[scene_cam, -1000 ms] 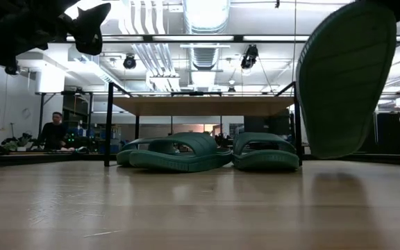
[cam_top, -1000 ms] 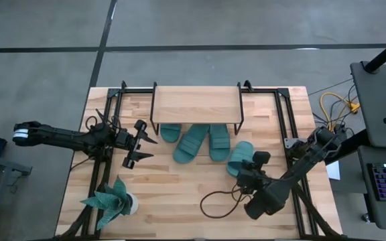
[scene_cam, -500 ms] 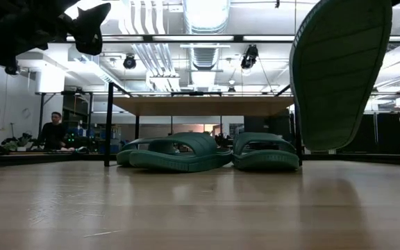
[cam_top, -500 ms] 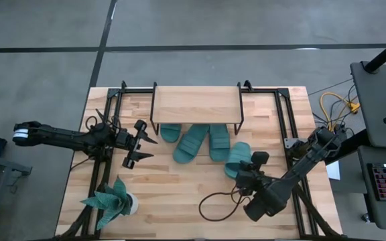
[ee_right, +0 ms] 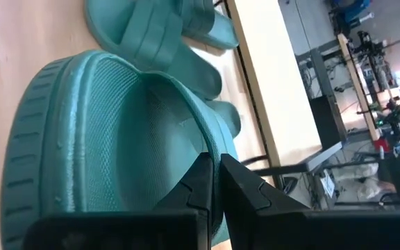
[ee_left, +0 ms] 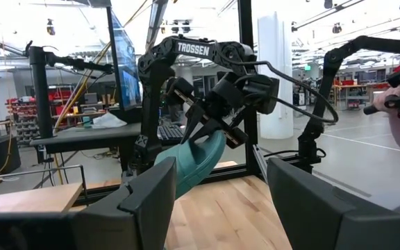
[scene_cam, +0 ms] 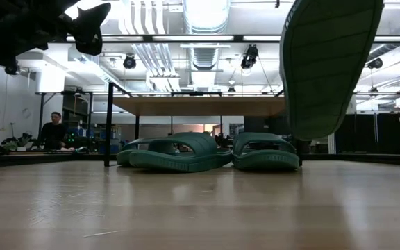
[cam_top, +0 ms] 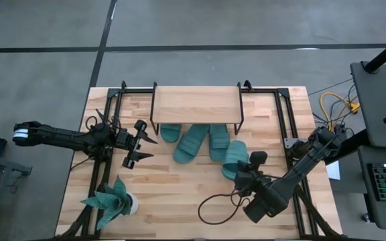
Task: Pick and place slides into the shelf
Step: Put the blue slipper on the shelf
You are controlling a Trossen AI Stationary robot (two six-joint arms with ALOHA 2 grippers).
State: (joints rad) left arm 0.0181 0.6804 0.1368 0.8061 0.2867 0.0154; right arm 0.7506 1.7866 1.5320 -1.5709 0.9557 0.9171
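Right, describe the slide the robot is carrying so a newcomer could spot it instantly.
Start at the shelf at the table's far edge, where three teal slides lie under and just in front of its plank. Move toward the table's right side: the fourth slide hangs there, pinched in the right gripper. Unlike the three resting flat, it is lifted clear of the table and tilted up, its ribbed sole showing in the low view.

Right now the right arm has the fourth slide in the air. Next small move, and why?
Probably carry it on toward the shelf and lower it. The right gripper holds the slide clear of the table, sole tilted up in the low view, just right of the three slides under the plank. The left gripper waits open, off to the side.
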